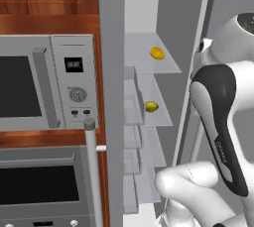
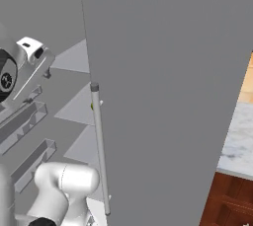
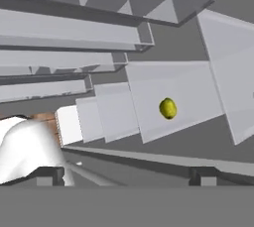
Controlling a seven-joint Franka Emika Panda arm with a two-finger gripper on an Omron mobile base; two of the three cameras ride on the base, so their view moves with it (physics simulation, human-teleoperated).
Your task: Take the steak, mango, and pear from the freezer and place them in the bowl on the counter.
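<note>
The freezer (image 1: 111, 72) stands open, its door (image 2: 168, 96) swung out with a long grey rod handle (image 2: 99, 146). On an upper pale shelf lies the orange-yellow mango (image 1: 157, 53). One shelf lower sits the yellow-green pear (image 1: 151, 106), which also lies on its shelf in the hand view (image 3: 168, 108) and peeks past the door handle (image 2: 92, 105). My gripper (image 3: 126, 176) is open and empty, pointed into the freezer and still well short of the pear. The steak and the bowl are out of view. A strip of the marble counter (image 2: 239, 141) lies right of the door.
A microwave (image 1: 47, 82) and a wall oven (image 1: 39, 186) are set in brown wood left of the freezer. Door bins (image 2: 29, 116) line the inside of the door. My white arm (image 1: 218, 132) fills the right of the left base view.
</note>
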